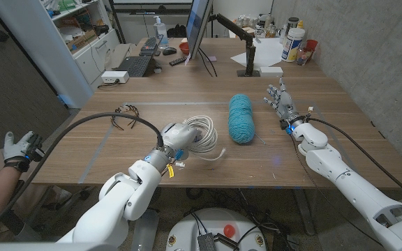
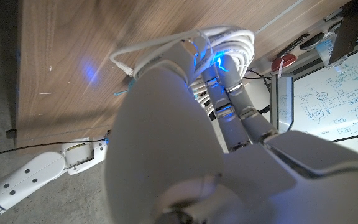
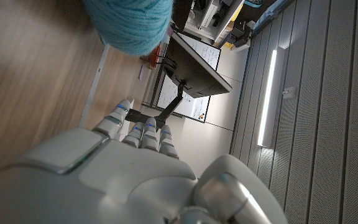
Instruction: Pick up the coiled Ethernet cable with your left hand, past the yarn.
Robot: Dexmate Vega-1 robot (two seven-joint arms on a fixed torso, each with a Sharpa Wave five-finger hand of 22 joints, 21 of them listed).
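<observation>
Head view: the left hand (image 1: 175,136) has its fingers closed into the coiled Ethernet cable (image 1: 202,132) beside the yarn (image 1: 241,118); the cable is already lifted off the table. Right hand (image 1: 280,98) stands open.

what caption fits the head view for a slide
Left hand on the coiled white Ethernet cable beside teal yarn; right hand open.
</observation>
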